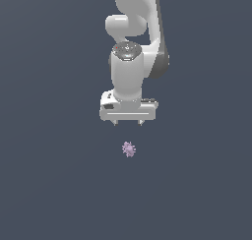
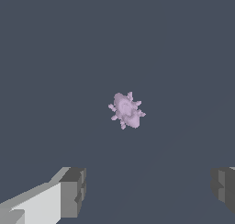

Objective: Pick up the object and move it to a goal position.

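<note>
There, on the flat dark grey-blue ground (image 1: 54,185), lay the object (image 1: 129,149), a small pale lilac lump with short spikes around its outline, alone and touched by nothing. In the wrist view the object (image 2: 126,110) sat ahead of the two dark finger pads (image 2: 73,192), which stood wide apart with bare ground between them. Above the object in the exterior view hung the white gripper (image 1: 128,122), spread and holding nothing, well clear of the lump, on the arm (image 1: 129,74).
</note>
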